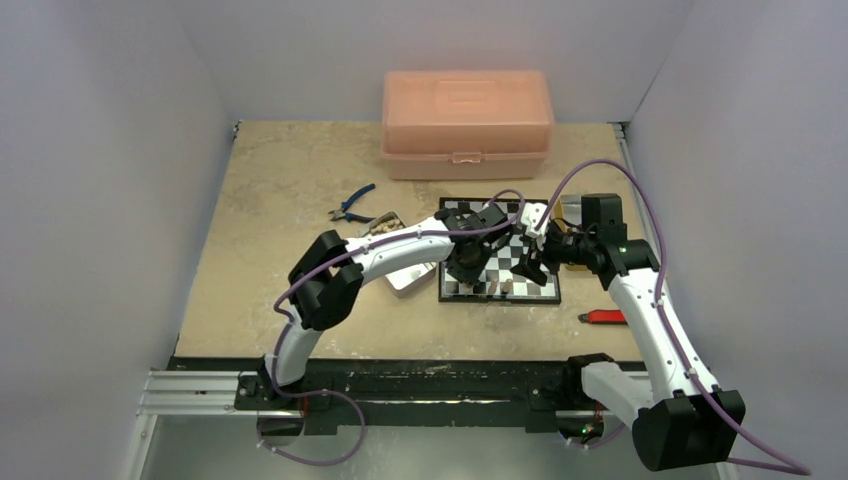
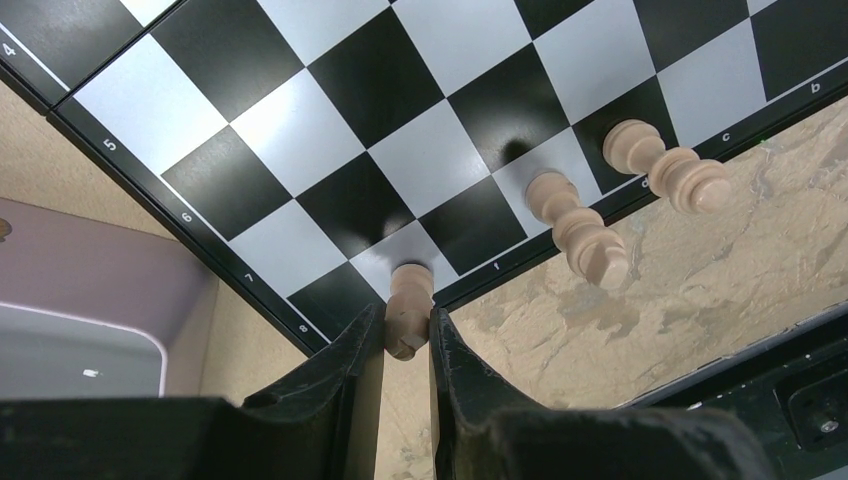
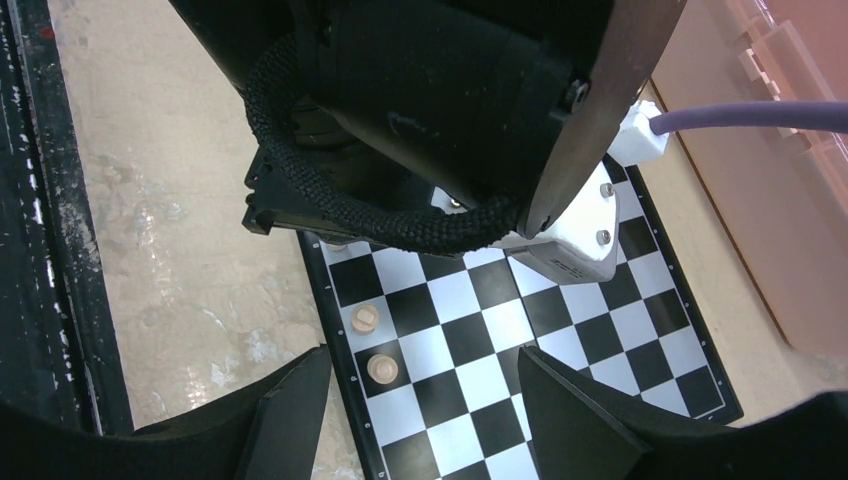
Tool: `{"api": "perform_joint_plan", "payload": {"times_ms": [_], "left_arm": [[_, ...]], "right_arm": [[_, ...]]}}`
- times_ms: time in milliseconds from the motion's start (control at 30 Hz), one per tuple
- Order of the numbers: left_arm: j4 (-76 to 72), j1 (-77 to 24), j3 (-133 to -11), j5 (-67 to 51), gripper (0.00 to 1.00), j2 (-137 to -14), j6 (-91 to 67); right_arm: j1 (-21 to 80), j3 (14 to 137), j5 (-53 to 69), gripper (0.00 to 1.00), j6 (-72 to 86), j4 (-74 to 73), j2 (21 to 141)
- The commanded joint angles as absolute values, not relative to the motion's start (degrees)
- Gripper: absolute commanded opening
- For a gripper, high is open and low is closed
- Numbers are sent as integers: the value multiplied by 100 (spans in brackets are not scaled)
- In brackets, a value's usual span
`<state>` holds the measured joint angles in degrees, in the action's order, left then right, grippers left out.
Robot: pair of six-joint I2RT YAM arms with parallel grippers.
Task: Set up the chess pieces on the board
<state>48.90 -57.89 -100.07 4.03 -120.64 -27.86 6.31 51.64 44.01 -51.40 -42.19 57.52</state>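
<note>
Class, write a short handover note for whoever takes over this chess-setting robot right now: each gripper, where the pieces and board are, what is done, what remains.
Left gripper: shut on a light piece, its base at a white square in the near edge row of the board.
Right gripper: open, empty, above the board.
Done: two light pieces stand on neighbouring squares of that same row.
Left: let go of the third piece, then place all the others; the visible remainder of the board is bare, with no dark pieces on it.
</note>
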Motion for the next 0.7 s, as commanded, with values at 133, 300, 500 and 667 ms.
{"api": "perform_joint_plan", "payload": {"times_ms": [133,300,500,667], "left_arm": [[4942,-5818,-10296,439,3,-12111,-2683],[4964,-5818,-10331,448,5,-12142,-2666],[4975,-5818,-10343,466,10,-12155,-2666],[5016,-5818,-10363,475,11,-12165,-2654]], "right_arm": [[587,5230,4368,73,-5071,-4133,5705],[583,5236,4372,73,-5071,-4140,5705],[581,5231,4373,73,-5071,-4139,5713],[575,5230,4381,73,-5071,-4137,5713]]}}
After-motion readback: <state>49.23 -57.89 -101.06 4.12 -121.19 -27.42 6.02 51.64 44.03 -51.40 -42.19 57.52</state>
